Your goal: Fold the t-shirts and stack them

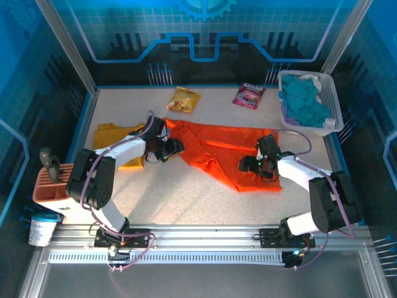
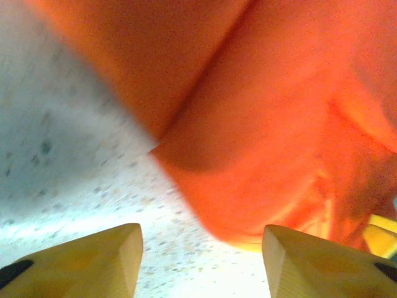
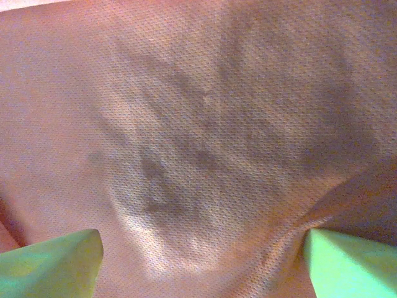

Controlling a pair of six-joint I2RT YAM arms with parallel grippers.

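Folding seems underway: left gripper (image 1: 173, 148) open, orange t-shirt (image 1: 220, 149) hem just ahead; right gripper (image 1: 249, 164) spread wide, cloth beneath. Next, pinch.

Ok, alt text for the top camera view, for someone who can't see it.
Two robot arms work an orange t-shirt spread on a speckled table: the left gripper at its left edge, the right gripper over its right part, both open. A mustard t-shirt lies at left; two snack packets and a basket of teal cloth sit along the far edge.
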